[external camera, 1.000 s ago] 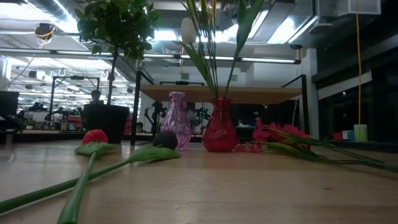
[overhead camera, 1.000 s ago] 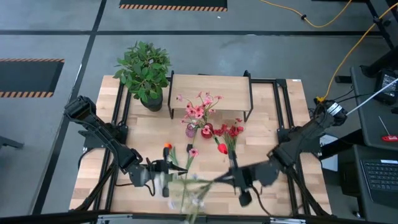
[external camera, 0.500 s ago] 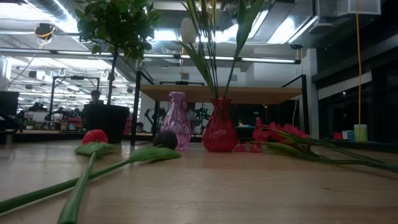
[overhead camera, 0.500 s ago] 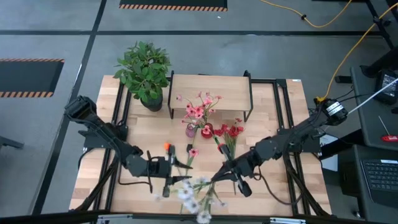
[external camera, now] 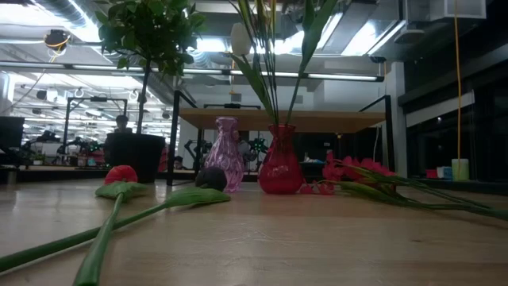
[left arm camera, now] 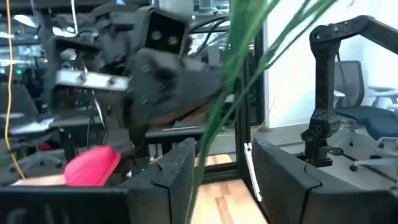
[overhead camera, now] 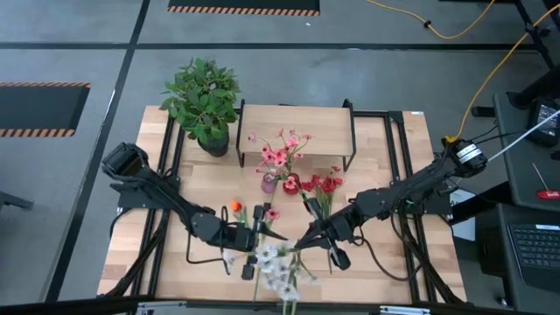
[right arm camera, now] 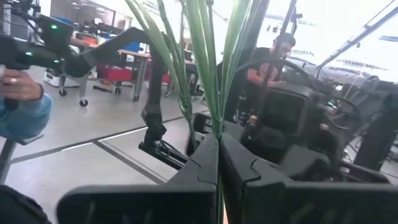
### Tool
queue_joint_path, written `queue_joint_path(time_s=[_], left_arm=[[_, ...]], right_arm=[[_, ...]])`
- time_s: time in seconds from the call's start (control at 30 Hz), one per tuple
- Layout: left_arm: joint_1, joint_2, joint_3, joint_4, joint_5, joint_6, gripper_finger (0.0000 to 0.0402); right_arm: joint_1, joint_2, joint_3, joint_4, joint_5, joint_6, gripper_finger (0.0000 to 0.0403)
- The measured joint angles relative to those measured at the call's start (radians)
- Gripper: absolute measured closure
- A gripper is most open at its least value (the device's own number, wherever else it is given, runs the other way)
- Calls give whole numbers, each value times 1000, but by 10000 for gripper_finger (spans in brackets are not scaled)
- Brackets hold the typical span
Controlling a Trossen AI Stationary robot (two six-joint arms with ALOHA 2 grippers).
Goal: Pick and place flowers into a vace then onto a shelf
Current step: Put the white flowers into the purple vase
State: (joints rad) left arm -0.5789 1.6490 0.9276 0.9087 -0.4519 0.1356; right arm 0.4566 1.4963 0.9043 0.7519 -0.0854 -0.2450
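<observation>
Both arms reach inward over the table's near half, their wrists nearly meeting at the middle. The right gripper (overhead camera: 302, 244) has its fingers (right arm camera: 205, 163) pressed together, while the left gripper (overhead camera: 260, 238) has its fingers (left arm camera: 171, 171) spread apart.

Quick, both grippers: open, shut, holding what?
Left gripper: open around thin green stems.
Right gripper: shut on white-bloomed green flower stems.

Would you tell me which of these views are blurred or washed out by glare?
Left wrist view: the right arm's gripper and green stems are motion-blurred. Right wrist view: bright windows wash out the upper right. High view: the white flowers look smeared. Low view: sharp, with bright ceiling lights.
</observation>
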Motion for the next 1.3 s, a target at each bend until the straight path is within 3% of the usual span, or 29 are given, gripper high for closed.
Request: queue_joint_path(time_s=[0.27,0.53,0.7,1.3], left_arm=[[55,59,97,-68,43,9,247],[89,59,103,-71,193,-43,251],[102,59,104,-66,204,-43,257],[128,59,104,-52,266,-2,348]], right_arm=[[-2,0,0,15,-7,1,403],[-2,0,0,6,-6,3,403],[-2,0,0,4,-6,2,403],[-2,0,2,-22,-3,1,403]])
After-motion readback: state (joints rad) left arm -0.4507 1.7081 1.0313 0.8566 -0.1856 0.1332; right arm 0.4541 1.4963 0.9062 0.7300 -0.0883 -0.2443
